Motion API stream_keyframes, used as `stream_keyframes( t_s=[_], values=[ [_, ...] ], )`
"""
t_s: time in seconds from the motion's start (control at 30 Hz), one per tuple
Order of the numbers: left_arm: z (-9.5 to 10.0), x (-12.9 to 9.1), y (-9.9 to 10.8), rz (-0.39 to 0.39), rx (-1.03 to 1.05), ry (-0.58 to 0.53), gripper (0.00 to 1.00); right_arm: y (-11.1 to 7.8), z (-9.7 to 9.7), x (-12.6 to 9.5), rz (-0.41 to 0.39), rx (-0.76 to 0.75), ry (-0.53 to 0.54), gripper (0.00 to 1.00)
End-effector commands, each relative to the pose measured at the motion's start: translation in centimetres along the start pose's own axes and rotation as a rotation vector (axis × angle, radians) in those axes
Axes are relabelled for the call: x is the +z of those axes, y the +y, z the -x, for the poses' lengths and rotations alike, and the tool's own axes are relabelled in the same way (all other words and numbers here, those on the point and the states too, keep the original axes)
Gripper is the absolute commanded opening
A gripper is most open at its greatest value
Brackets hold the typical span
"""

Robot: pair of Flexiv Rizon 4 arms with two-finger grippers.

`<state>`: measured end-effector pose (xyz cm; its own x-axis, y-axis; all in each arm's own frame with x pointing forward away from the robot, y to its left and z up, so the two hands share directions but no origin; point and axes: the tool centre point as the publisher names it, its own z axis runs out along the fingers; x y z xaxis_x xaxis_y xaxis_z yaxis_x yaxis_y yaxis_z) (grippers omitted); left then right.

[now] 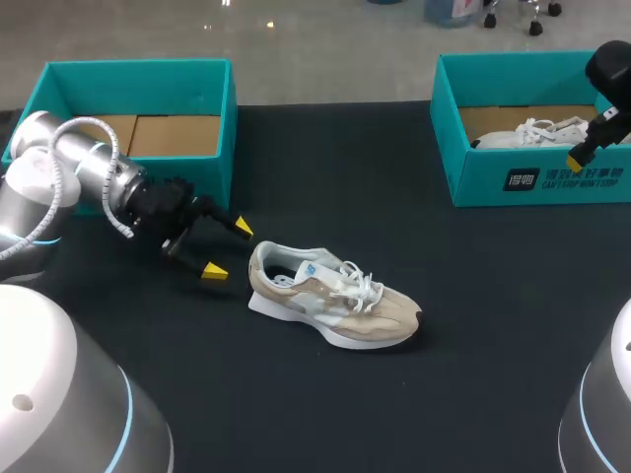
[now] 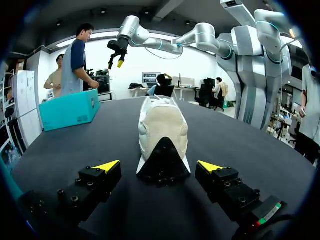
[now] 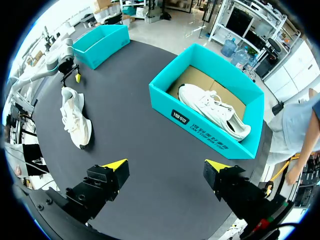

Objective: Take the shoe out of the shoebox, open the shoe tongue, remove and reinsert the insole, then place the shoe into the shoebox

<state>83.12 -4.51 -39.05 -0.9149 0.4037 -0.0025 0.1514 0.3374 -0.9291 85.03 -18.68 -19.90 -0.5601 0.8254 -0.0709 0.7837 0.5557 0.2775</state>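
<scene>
A beige and white shoe [image 1: 330,301] lies on its sole in the middle of the black table, heel toward my left arm. My left gripper [image 1: 228,249] stands open just behind the heel, low over the table and not touching it. In the left wrist view the shoe's dark heel [image 2: 162,160] sits ahead of and between the open fingers of the left gripper [image 2: 159,166]. My right gripper [image 3: 167,165] hangs open and empty high above the table, near the front of the right shoebox [image 3: 200,130]. The empty left shoebox [image 1: 138,99] stands behind my left arm.
The teal right shoebox [image 1: 532,177] at the back right holds a white shoe [image 1: 537,133]. The teal left shoebox, with its bare cardboard floor [image 1: 173,135], stands at the back left. Bare black tabletop [image 1: 394,404] stretches between and in front of the boxes.
</scene>
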Motion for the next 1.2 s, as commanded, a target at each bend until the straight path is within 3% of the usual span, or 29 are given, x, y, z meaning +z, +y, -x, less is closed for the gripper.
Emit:
stream_keyframes(
  t_s=[0.03,1.2],
  values=[
    [0.5,0.8,-0.1,0.004,0.003,0.034,1.00,0.0,0.1,0.1,-0.001,0.000,0.000,1.00],
    [-0.1,6.2,-0.2,0.000,-0.025,0.068,1.00,0.0,0.1,0.1,-0.001,0.000,0.000,1.00]
  ],
)
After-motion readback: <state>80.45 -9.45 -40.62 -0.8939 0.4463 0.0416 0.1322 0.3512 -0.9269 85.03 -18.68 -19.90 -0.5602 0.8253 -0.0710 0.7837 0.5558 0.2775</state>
